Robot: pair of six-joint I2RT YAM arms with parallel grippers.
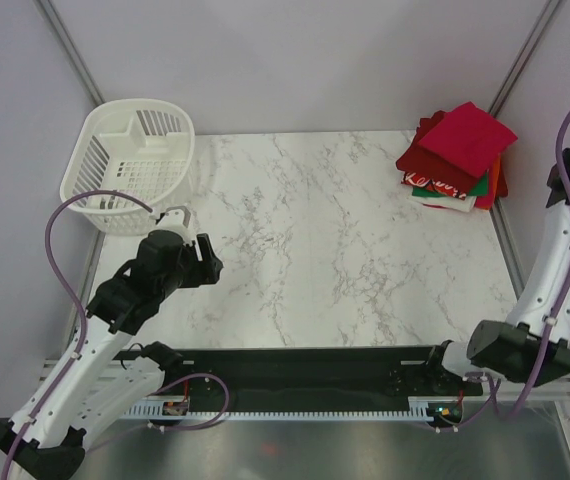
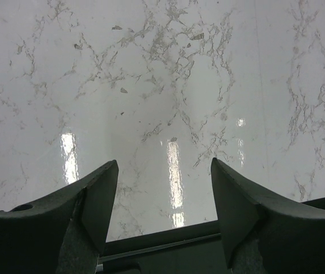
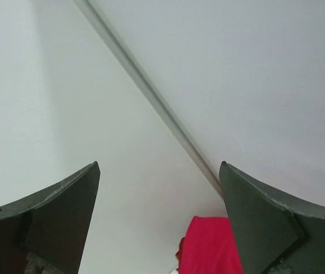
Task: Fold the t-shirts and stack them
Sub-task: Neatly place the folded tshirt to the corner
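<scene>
The marble table (image 1: 345, 250) fills the view. The white slatted basket (image 1: 95, 185) stands at its far-left corner. The t-shirts (image 1: 457, 158) lie as one stack of folded squares at the far-right corner, close to the right edge. The bright red shirt (image 1: 468, 137) is on top, turned at an angle to the dark red, green, white and orange layers under it, so the pile is skewed rather than square. The left arm (image 1: 115, 320) reaches in from the near edge. The left gripper (image 2: 163, 165) hangs over bare marble by the near-left part of the table, jaws spread wide with nothing between them, well apart from the stack. The right arm (image 1: 555, 270) rises along the right edge. The right gripper (image 3: 159, 166) also has its jaws apart and holds nothing. Its camera looks mostly at the wall, with a patch of red cloth (image 3: 208, 245) low in the view, so it seems to hang above or beside the pile. I see no unfolded shirt on the marble, so the work looks at or near its end. The risk is at that far-right corner. The top shirt overhangs the layers below and the whole pile sits near the table's edge, so an arm coming down or swinging past could nudge it, slide the upper shirts off, or push them against the right wall. Open jaws lowered into it could also catch more than one layer and drag a fold open.
</scene>
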